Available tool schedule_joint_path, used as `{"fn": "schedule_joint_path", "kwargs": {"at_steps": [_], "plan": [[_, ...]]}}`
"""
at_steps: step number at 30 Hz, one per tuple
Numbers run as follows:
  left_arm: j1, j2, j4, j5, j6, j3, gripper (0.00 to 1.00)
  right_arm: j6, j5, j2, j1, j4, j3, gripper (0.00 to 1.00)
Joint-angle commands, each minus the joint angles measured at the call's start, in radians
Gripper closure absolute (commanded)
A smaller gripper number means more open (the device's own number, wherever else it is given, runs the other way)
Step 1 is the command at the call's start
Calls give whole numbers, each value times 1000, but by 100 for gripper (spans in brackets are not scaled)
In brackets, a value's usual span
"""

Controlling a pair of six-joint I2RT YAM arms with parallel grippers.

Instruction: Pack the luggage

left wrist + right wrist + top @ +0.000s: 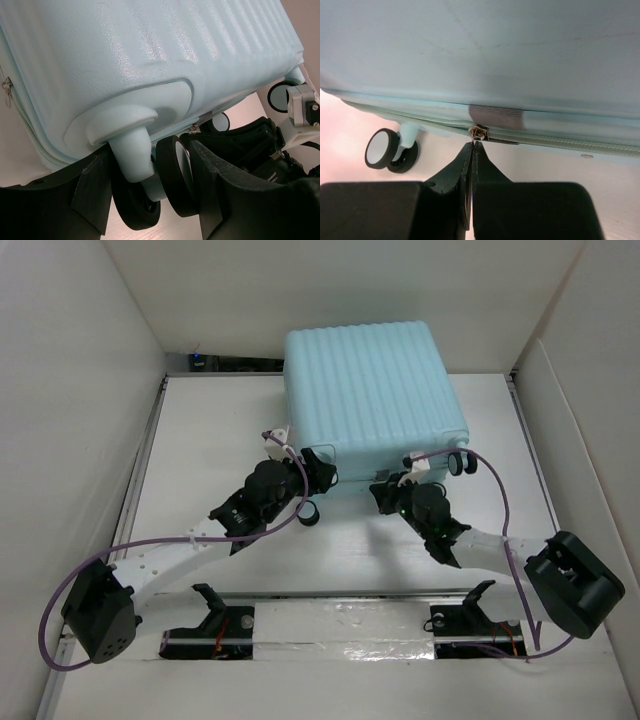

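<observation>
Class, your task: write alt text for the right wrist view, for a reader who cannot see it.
The right tool, its black fingers pressed together, points at the metal zipper slider on the zipper seam of the pale aqua luggage, which fills the upper frame. A black-and-white spinner wheel shows at lower left.

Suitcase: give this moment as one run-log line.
suitcase closed, flat on table | left tool gripping spinner wheel | right tool shut on zipper pull

Bright, even light (blurry near foregrounds)
</observation>
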Motion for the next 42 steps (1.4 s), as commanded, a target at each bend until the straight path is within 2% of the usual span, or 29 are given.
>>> {"fn": "schedule_joint_path", "kwargs": {"at_steps": [1, 5, 8, 13, 16, 20, 23, 28, 29, 30, 31, 33, 34, 35, 38, 40, 42], "plan": [[-35, -23, 198, 140, 70, 39, 100, -3, 28, -2, 73, 71, 40, 100], [-49, 37, 233, 232, 60, 146, 100, 22, 81, 83, 295, 184, 126, 100], [-69, 70, 239, 269, 64, 217, 100, 45, 74, 195, 369, 297, 216, 100], [-69, 85, 256, 329, 31, 268, 100, 74, 49, 330, 463, 352, 340, 100], [-69, 97, 282, 379, -8, 278, 100, 124, 32, 456, 483, 445, 388, 100], [-69, 126, 343, 453, -73, 274, 100, 259, -37, 626, 483, 711, 494, 100], [-89, 134, 367, 436, -82, 259, 100, 336, -11, 689, 497, 877, 522, 100], [-89, 117, 397, 409, -85, 225, 100, 444, -9, 757, 506, 990, 556, 100], [-89, 111, 394, 397, -85, 220, 100, 445, 1, 759, 506, 993, 545, 97], [-89, 104, 381, 387, -84, 208, 100, 442, 20, 752, 506, 991, 525, 89], [-89, 81, 370, 372, -72, 199, 100, 442, 64, 742, 506, 990, 460, 72], [-89, 50, 318, 303, -50, 165, 100, 439, 106, 714, 497, 987, 380, 58], [-89, 15, 298, 280, -26, 153, 94, 438, 126, 679, 474, 978, 311, 47], [-89, -5, 276, 225, -12, 139, 70, 437, 130, 661, 463, 943, 281, 43], [-63, -97, 183, 92, 25, 81, 37, 424, 143, 583, 449, 906, 159, 36], [-44, -181, 111, 32, 39, 29, 34, 393, 132, 544, 449, 873, 106, 34], [-34, -243, 39, -88, 54, -37, 34, 372, 135, 481, 449, 815, 36, 33]]}}
